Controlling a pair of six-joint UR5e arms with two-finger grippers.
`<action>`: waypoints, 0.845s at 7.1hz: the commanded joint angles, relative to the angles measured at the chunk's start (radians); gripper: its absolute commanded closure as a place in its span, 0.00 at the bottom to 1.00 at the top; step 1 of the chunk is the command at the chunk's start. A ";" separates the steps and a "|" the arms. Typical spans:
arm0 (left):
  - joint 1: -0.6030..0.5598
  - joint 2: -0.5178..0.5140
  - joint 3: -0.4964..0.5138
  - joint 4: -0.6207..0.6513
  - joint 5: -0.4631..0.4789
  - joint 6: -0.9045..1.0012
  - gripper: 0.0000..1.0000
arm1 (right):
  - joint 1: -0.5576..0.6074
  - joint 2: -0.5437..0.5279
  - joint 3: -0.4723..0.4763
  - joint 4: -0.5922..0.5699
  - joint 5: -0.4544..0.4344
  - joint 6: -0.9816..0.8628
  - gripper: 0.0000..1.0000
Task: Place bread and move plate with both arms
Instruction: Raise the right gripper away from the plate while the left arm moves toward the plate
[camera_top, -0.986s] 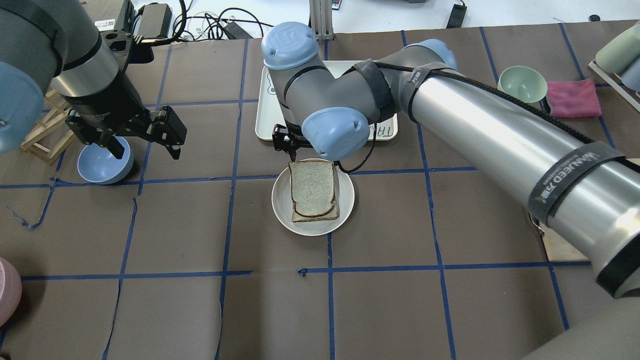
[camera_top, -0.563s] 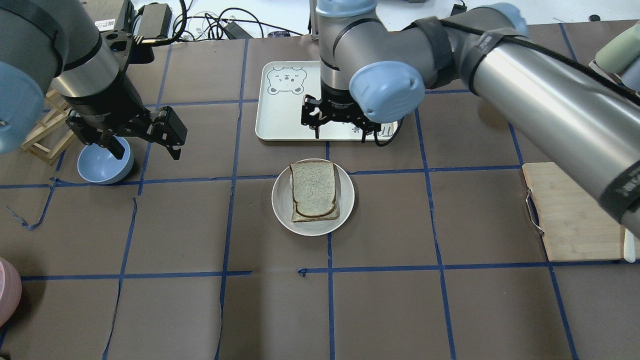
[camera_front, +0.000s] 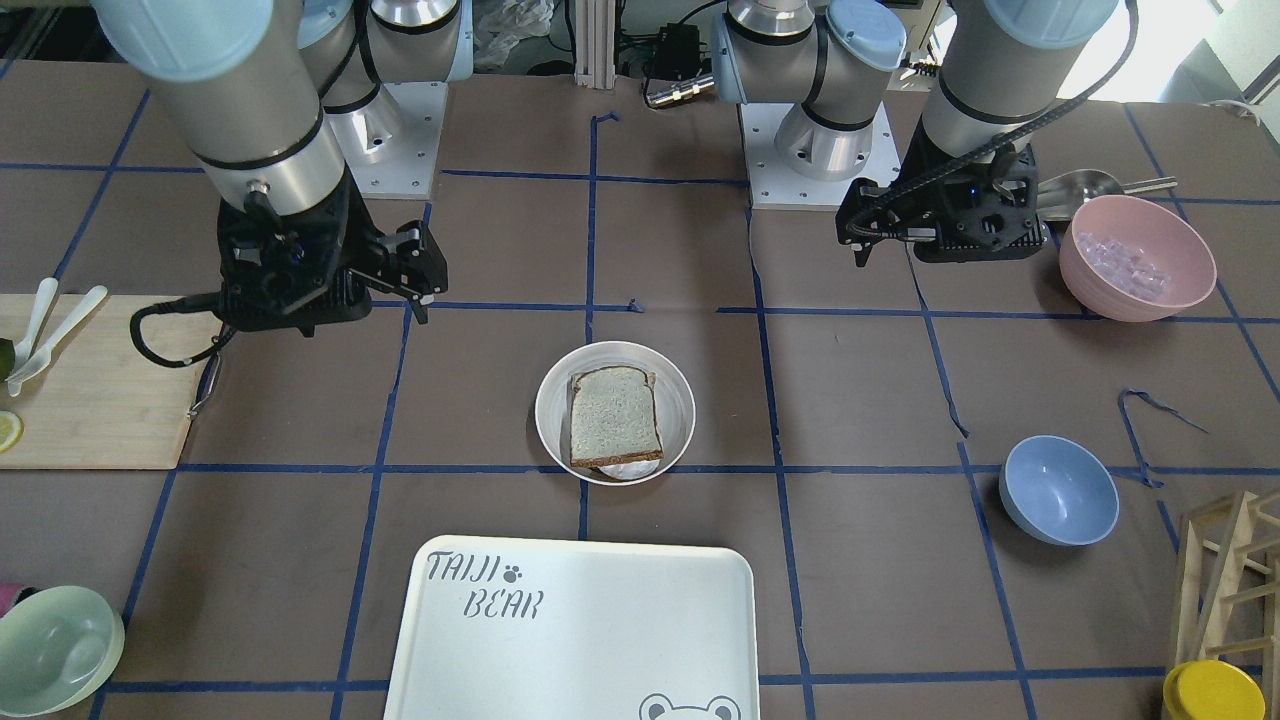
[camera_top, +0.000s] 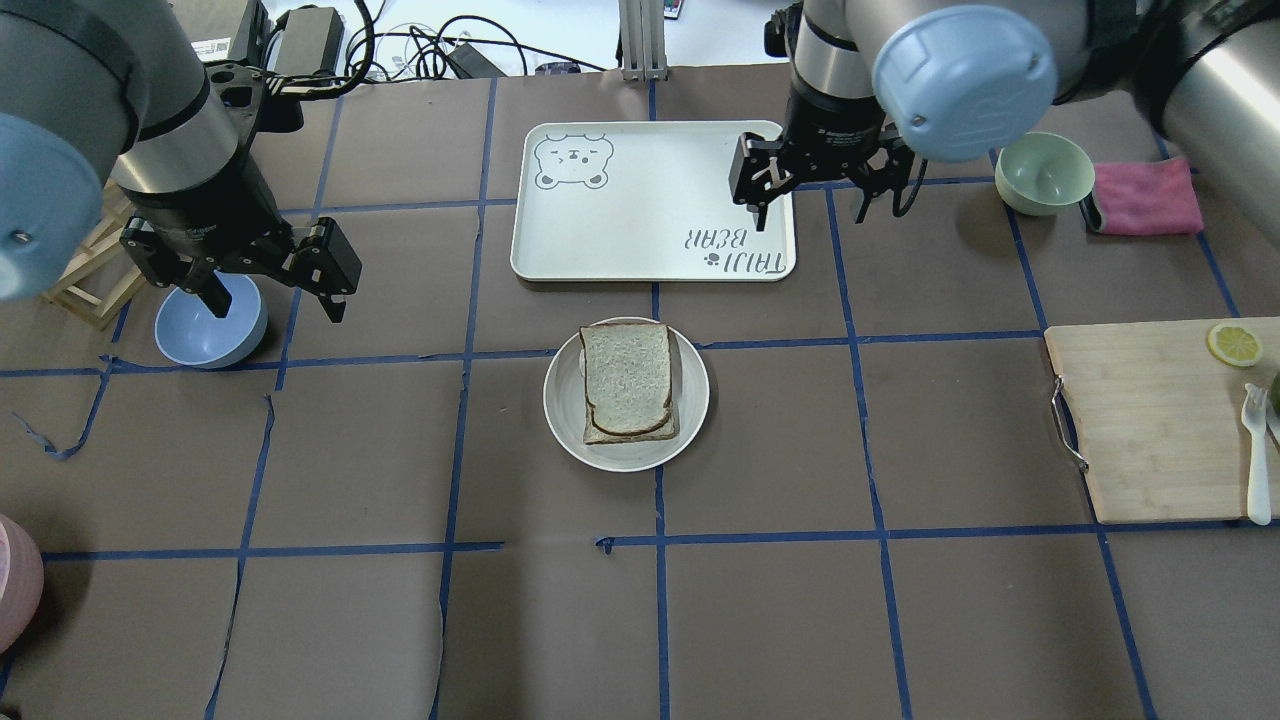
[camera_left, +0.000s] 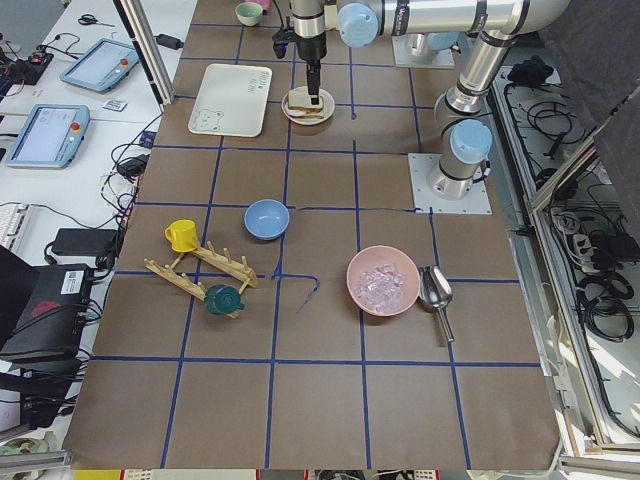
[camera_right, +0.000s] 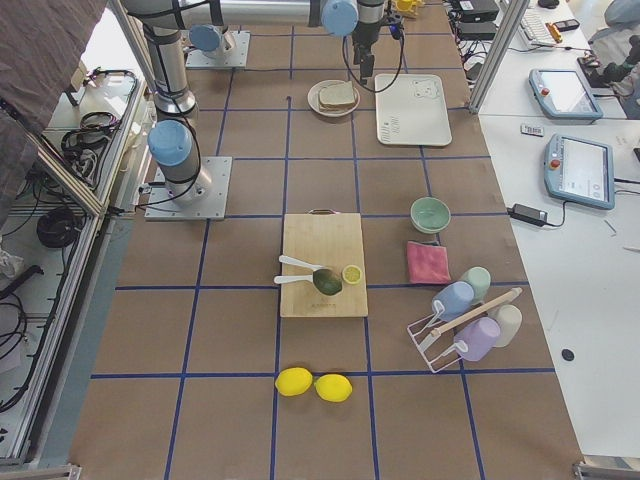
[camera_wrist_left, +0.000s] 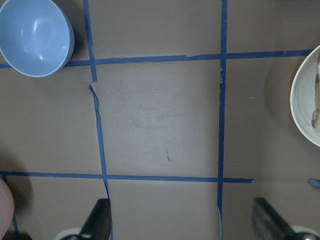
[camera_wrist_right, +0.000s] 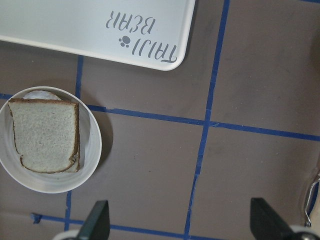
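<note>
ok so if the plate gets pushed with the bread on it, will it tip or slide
The plate looks rigid, wide and shallow, so it likely slides flat rather than tipping. The bread sits loose on top, so it may shift if jerked.

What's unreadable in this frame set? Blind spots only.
- Under the bread: the overhead and front-facing views show only slivers beneath it, and the bread covers the rest.
- Plate: in the left wrist view, cut off by the right edge.
- Blue bowl: in the overhead view, partly behind the left gripper.
- Both side views: bread detail too small.
</note>
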 joint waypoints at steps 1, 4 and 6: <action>-0.009 -0.052 -0.033 0.095 -0.132 -0.122 0.00 | 0.005 -0.089 0.000 0.025 0.005 -0.020 0.00; -0.082 -0.134 -0.108 0.311 -0.151 -0.190 0.00 | 0.005 -0.092 0.009 0.032 -0.006 -0.023 0.00; -0.119 -0.181 -0.137 0.359 -0.220 -0.205 0.00 | -0.001 -0.094 0.012 0.035 -0.013 -0.021 0.00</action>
